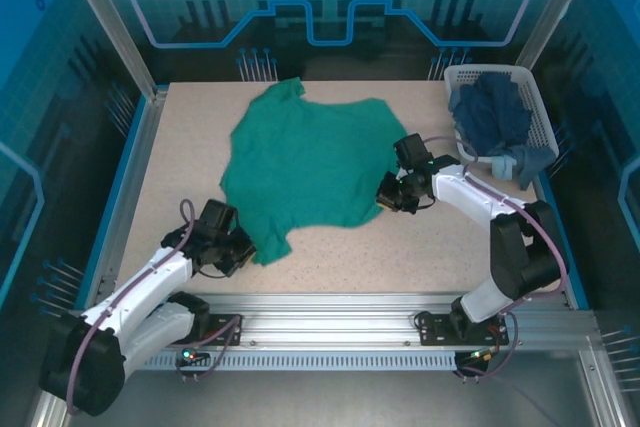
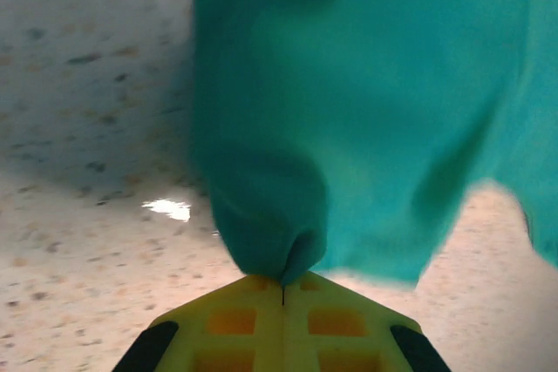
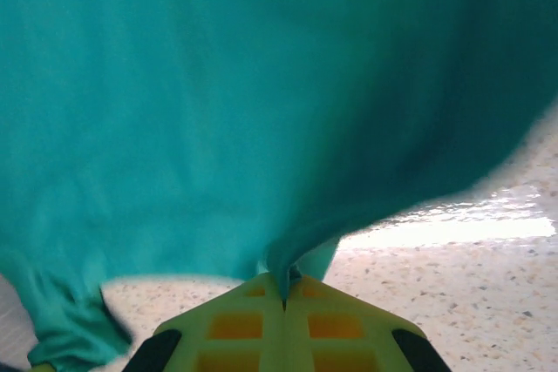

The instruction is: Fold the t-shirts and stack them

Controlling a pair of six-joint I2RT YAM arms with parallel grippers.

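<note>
overhead: teal t-shirt (image 1: 305,167) spread on bench (image 1: 420,247), navy t-shirts (image 1: 492,112) in basket (image 1: 537,97) | wrists: left tool (image 2: 282,287), right tool (image 3: 284,289) each pinch its edge

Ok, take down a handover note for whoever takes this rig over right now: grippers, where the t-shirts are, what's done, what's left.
The left gripper is shut on the teal t-shirt, at its near-left sleeve.
The right gripper is shut on its right edge.
It lies spread on the table, unfolded. The navy t-shirts are heaped in the white basket, far right.
Done: nothing folded or stacked.
Left: fold the teal one, then the navy ones, and stack.
</note>
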